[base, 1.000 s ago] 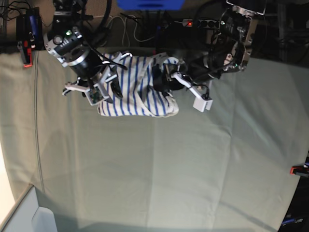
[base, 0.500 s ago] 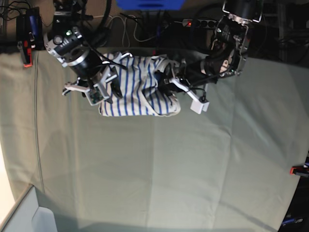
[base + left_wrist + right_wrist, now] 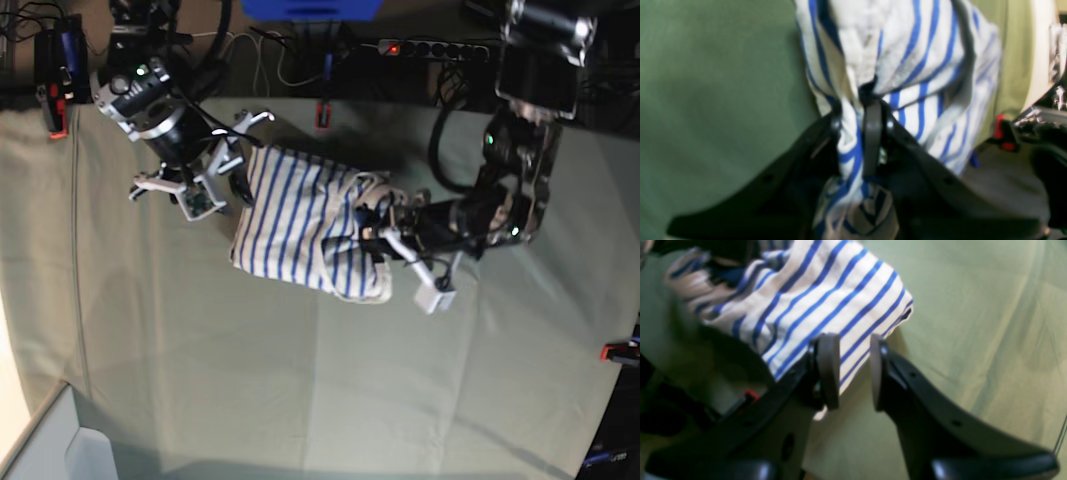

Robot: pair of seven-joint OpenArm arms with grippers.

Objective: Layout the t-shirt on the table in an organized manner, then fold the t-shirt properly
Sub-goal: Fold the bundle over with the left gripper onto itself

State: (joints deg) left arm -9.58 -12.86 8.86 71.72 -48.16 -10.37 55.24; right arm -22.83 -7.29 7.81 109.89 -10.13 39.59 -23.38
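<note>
The white, blue-striped t-shirt lies bunched on the grey-green table, near the back middle. My left gripper is at the shirt's right end, shut on a gathered fold of it. In the left wrist view that fold of the t-shirt is pinched in the left gripper, above the table. My right gripper stays at the shirt's left edge. In the right wrist view the right gripper is open, and the t-shirt edge shows through the gap over the table.
Red clamps sit at the table's back left, back middle and right edge. Cables and a power strip run behind the back edge. A pale bin stands at the front left corner.
My left gripper has shut on the shirt's right end and drawn it forward and to the right, off the back edge. The right arm has stayed where it was.
</note>
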